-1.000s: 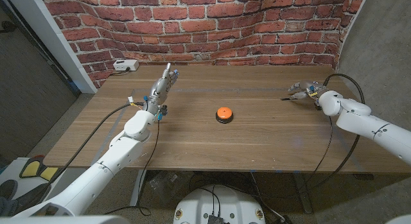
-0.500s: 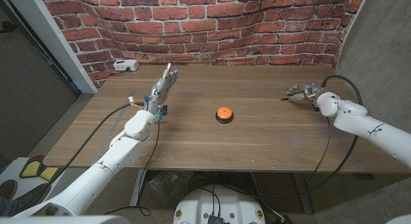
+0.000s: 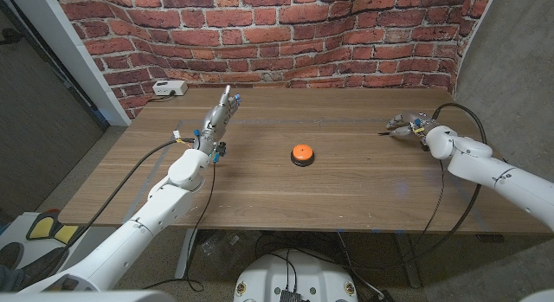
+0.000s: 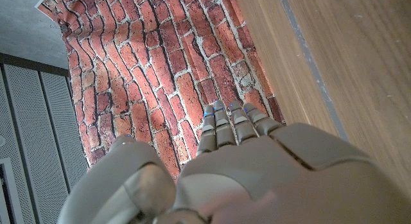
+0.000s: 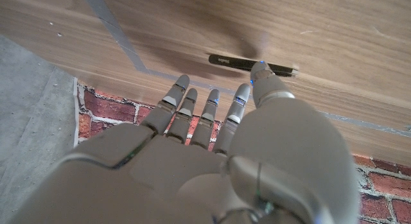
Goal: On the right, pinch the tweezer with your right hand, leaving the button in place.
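Left hand (image 3: 219, 117), raised over the far left of the wooden table (image 3: 286, 194) with fingers straight and pressed together, holds nothing. Orange button (image 3: 301, 152) sits at mid-table. At the far right, the right hand (image 3: 407, 124), fingers spread, has a fingertip (image 5: 260, 67) at the dark tweezer (image 5: 252, 63) lying flat on the table, not pinched.

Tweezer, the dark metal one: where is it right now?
The dark metal tweezer lies on the wooden table at its far right, just under the right hand, well right of the orange button.
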